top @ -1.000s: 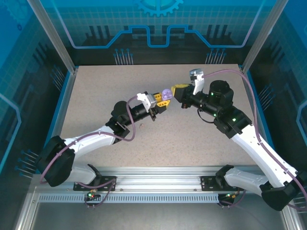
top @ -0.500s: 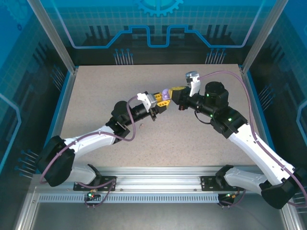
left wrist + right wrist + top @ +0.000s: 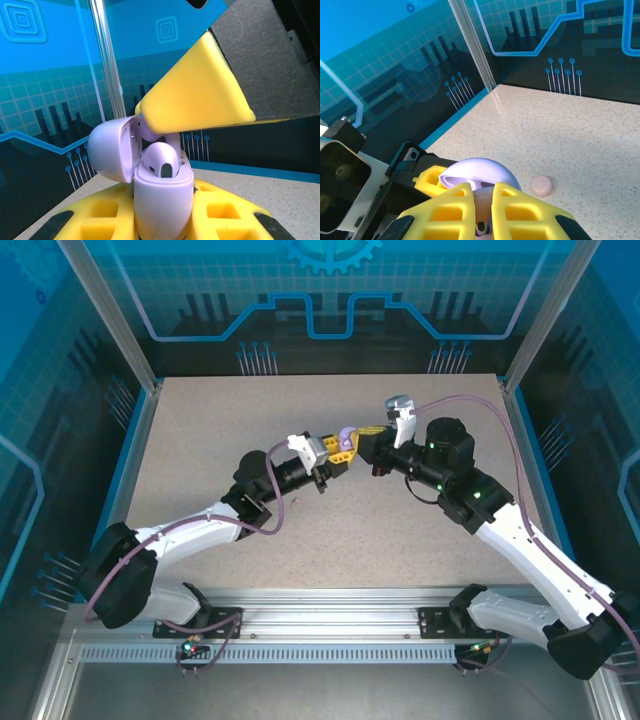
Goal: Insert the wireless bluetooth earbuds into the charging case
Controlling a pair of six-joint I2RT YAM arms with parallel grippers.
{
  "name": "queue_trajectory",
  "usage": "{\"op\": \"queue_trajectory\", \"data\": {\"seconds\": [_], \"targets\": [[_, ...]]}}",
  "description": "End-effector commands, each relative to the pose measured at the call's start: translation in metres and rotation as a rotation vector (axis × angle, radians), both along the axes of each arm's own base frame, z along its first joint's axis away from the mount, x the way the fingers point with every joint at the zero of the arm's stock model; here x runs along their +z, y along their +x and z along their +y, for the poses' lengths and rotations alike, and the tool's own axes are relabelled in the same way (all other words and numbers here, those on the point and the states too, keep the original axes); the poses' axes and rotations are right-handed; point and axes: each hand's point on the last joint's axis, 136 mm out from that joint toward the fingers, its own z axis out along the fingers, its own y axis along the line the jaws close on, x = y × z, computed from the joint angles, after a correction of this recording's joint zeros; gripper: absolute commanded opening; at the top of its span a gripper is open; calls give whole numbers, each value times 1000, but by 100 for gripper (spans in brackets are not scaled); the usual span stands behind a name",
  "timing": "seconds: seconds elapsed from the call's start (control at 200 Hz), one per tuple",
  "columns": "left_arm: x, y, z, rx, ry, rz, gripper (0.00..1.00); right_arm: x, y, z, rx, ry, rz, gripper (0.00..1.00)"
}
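Observation:
The light purple charging case [image 3: 162,200] stands upright with my left gripper [image 3: 162,222] shut on its body, its lid [image 3: 112,150] swung open to the left. One purple earbud [image 3: 162,159] sits in a socket. A second purple earbud [image 3: 482,210] is pinched in my right gripper [image 3: 482,192], stem down, directly over the open case. In the left wrist view, that gripper's yellow finger [image 3: 197,92] comes down from above. From the top, left gripper [image 3: 338,452] and right gripper [image 3: 362,432] meet at the case [image 3: 345,435], above the table's middle.
A small round pale pink disc shows against the speckled table [image 3: 200,440] beyond the grippers. Blue glass walls with metal posts [image 3: 120,330] enclose the back and sides.
My right arm has moved down a little, bringing its fingers closer to the case. The left arm and the case have stayed still.

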Motion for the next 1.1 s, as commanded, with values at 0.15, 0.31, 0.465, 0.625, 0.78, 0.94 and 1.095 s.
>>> {"op": "queue_trajectory", "data": {"seconds": [0.15,0.31,0.465,0.625,0.78,0.94,1.095], "targets": [[22,-4,-2,-12,-41,-57,0,11,-6,-5,-15,-3,-75,10],[23,-4,-2,-12,-41,-60,0,4,-4,3,24,-28,-48,10],[23,-4,-2,-12,-40,-61,0,-5,-3,9,34,-51,-26,10],[23,-3,-2,-10,-41,-59,0,-8,-2,10,36,-64,-14,10],[23,0,0,8,-53,-47,0,-22,-1,13,46,-98,31,12],[18,3,0,20,-44,-37,0,-22,2,9,8,-91,50,39],[12,4,0,28,-35,-26,0,-5,4,3,-30,-61,35,48]]}}
